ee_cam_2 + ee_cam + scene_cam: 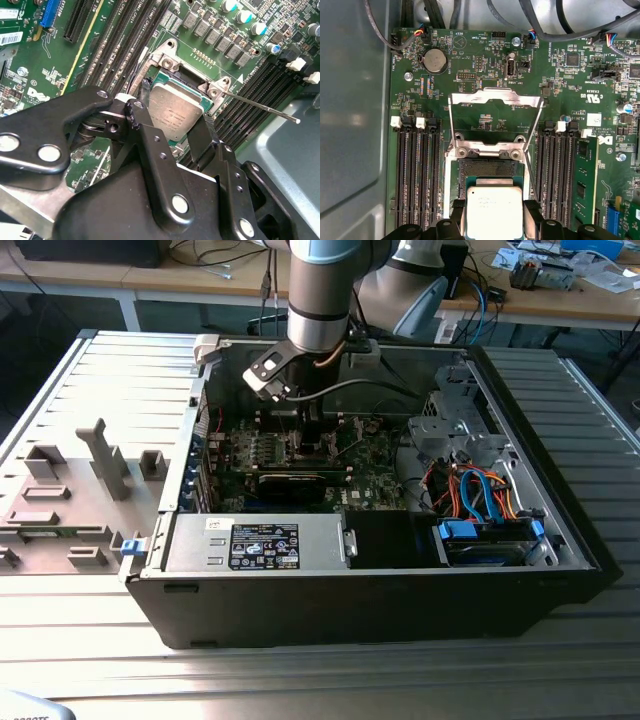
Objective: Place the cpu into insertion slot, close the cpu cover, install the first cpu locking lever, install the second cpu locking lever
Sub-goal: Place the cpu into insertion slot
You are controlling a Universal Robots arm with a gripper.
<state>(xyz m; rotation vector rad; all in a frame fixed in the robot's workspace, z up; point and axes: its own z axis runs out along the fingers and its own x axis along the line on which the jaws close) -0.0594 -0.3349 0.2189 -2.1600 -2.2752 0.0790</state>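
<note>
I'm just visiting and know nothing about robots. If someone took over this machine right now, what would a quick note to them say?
The gripper is shut on the cpu, with fingers on two opposite edges.
The cpu sits low over the open socket, partly covering it; I cannot tell whether it is seated.
The cpu cover is swung open, off the socket.
A locking lever sticks out free.
Done: the cpu is at the socket.
Left: cover not closed, levers not installed.
</note>
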